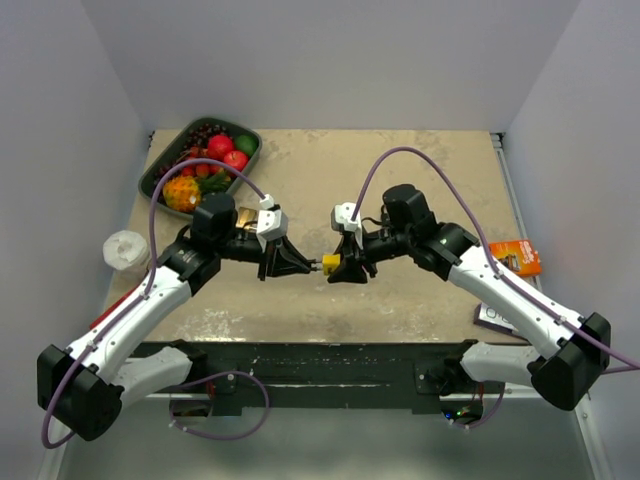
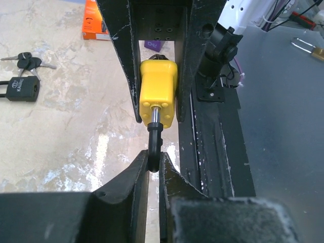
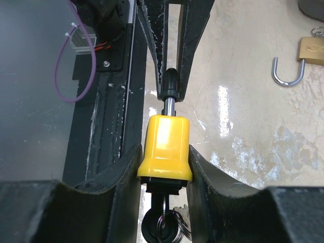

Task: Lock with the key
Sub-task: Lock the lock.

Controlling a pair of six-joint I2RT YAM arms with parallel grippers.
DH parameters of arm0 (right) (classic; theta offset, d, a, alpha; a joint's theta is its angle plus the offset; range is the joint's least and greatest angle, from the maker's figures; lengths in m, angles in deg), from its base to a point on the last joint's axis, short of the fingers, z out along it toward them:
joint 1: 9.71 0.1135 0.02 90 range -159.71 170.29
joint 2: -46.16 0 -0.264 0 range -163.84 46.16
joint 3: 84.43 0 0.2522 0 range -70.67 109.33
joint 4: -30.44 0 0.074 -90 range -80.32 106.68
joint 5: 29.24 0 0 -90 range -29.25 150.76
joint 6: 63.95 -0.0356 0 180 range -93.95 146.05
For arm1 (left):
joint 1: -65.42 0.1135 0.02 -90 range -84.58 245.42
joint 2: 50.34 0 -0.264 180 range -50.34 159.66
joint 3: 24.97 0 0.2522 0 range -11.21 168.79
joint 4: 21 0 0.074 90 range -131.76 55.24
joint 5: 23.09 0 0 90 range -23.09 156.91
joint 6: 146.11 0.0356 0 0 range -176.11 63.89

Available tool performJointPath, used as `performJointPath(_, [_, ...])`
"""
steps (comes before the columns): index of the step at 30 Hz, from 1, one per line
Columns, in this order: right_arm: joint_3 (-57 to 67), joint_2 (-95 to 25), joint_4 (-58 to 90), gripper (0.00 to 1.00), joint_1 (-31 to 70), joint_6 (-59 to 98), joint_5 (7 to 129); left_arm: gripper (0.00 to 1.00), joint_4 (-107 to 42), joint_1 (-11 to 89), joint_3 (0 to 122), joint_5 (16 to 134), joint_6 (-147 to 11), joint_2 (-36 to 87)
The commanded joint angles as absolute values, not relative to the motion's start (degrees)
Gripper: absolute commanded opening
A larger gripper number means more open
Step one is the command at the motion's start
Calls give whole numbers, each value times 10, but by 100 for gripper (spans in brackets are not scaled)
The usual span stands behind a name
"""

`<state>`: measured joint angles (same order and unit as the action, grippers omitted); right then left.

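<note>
- Top view: one yellow padlock [image 1: 331, 263] is seen at centre, with the left gripper [image 1: 300, 265] at its 9 o'clock and the right gripper [image 1: 347, 266] at its 3 o'clock. Also counted: one fruit tray [image 1: 150, 182] at 11 o'clock and one orange box [image 1: 515, 257] at 3 o'clock.
- Left wrist view: the left gripper is clenched on the black-sleeved steel shackle [image 2: 154, 136], which projects from the padlock's 6 o'clock face. One black padlock [image 2: 23, 90] and one key bunch [image 2: 28, 62] lie at 9 to 10 o'clock.
- Right wrist view: the right gripper is clamped on the padlock's flanks. One key ring [image 3: 169, 223] hangs at 6 o'clock. One brass padlock [image 3: 314, 50], shackle open, lies at 2 o'clock.
- Judgement: the shackle is best pushed straight into the body while the body is held rigid. The arms should be kept in line, since the narrow shackle may slip.
</note>
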<state>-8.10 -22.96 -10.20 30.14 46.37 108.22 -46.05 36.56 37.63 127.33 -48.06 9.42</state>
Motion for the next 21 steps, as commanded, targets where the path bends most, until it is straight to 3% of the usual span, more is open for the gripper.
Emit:
performJointPath(1, [-72,-213,-33,0,309,456,1087,0,-422,340,375,1324,-517,90])
performJointPath(21, [-64,-241,8,0,360,445,1094,0,-255,279,358,1319,-664,114])
